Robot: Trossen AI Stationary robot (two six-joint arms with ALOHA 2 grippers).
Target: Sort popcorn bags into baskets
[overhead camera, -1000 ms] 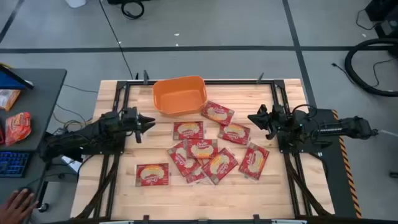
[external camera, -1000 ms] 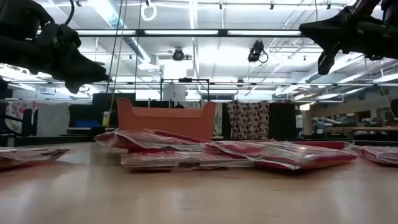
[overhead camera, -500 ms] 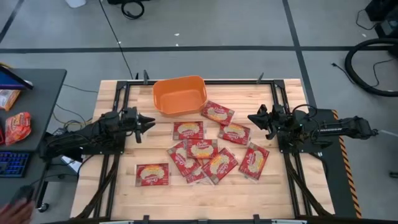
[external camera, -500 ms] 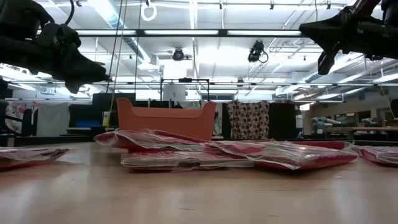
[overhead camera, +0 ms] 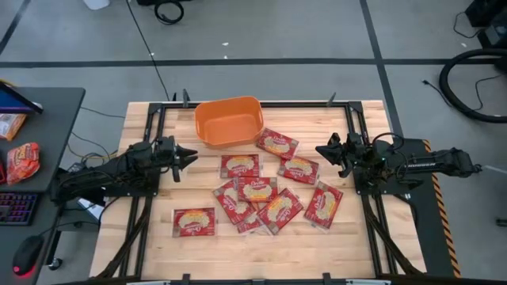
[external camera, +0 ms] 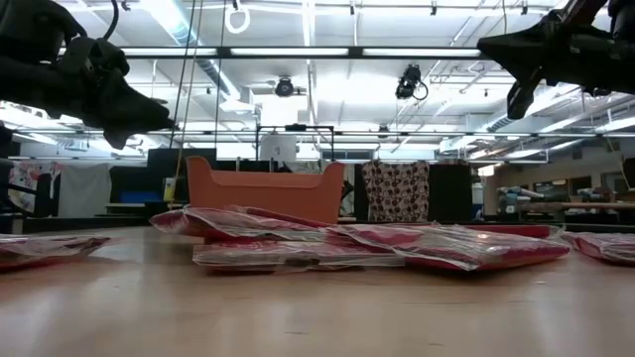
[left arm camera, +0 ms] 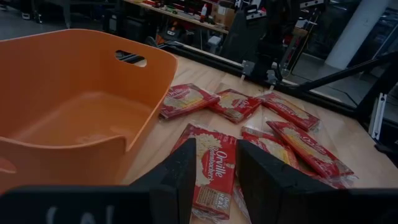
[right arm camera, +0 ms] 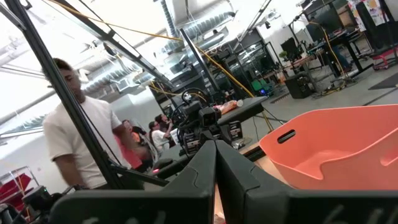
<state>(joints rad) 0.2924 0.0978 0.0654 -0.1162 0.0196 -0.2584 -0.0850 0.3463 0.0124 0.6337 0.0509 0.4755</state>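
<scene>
Several flat red popcorn bags (overhead camera: 256, 190) lie flat on the wooden table, some overlapping in the middle and one apart (overhead camera: 194, 222) toward the near-left. The orange basket (overhead camera: 229, 120) stands at the far edge with nothing inside it (left arm camera: 74, 118). My left gripper (overhead camera: 192, 153) hovers above the table left of the bags, open by a narrow gap (left arm camera: 216, 158), pointing toward the bags. My right gripper (overhead camera: 319, 149) hovers right of the bags, shut (right arm camera: 216, 149), pointing toward the table's left. In the low view both arms hang well above the pile of bags (external camera: 347, 243).
Black frame rails (overhead camera: 150, 127) run along the table's left and right sides. A side desk at the left carries a puffier orange-red snack packet (overhead camera: 22, 161), a keyboard and a mouse (overhead camera: 26, 255). People (right arm camera: 74, 137) stand beyond the table. Bare wood (overhead camera: 317, 245) lies near the front edge.
A person's hand at the side desk, off the table's near-left corner, has drawn back out of view and uncovered a mouse. Both arms, the bags and the basket have kept still.
</scene>
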